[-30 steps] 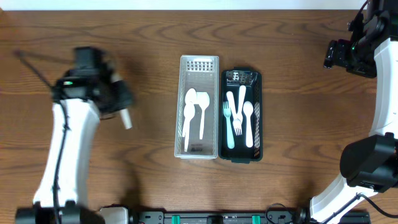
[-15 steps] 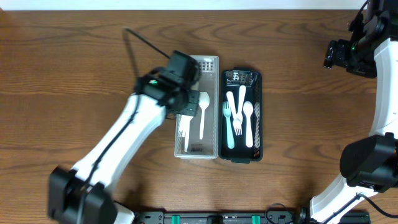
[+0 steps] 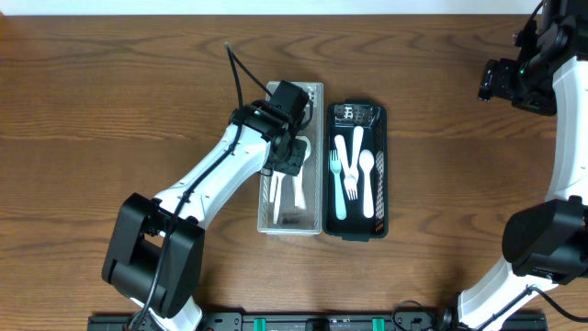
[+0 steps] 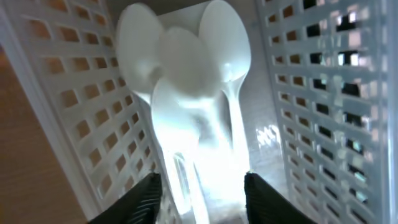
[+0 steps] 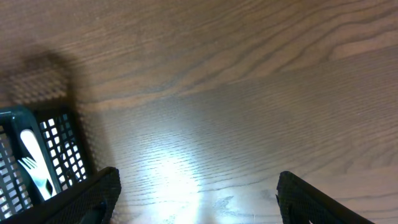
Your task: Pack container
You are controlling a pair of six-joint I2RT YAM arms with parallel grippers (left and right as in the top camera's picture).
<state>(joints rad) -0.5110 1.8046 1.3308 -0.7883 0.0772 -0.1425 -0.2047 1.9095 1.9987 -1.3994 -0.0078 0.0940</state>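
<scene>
The left end effector (image 3: 292, 152) is down inside the white slotted basket (image 3: 263, 211), which stands in the middle of the surface (image 3: 138, 74), touching the black basket (image 3: 382, 184) on its right. In the left wrist view its fingers (image 4: 148, 198) stand apart, with four white plastic spoons (image 4: 186, 74) heaped bowl to bowl just ahead. The topmost spoon's handle runs back between the fingers, seemingly untouched by either.

The step in hand looks like the release of a spoon. To do it well, the fingers should part enough that neither pad drags the handle. The arm should then rise straight up, since the basket walls (image 4: 74, 112) are near on both sides and a sideways exit could shove the light basket. The spoon should settle lengthwise along the others, not propped on the rim.

A second ago this arm was well to the left, over bare wood, with a white piece in its grip, and the white basket showed three spoons. Half a second ago it was at the basket's left edge.

The right end effector (image 5: 199, 193) is as before, wide apart and empty, off at the far right edge.
</scene>
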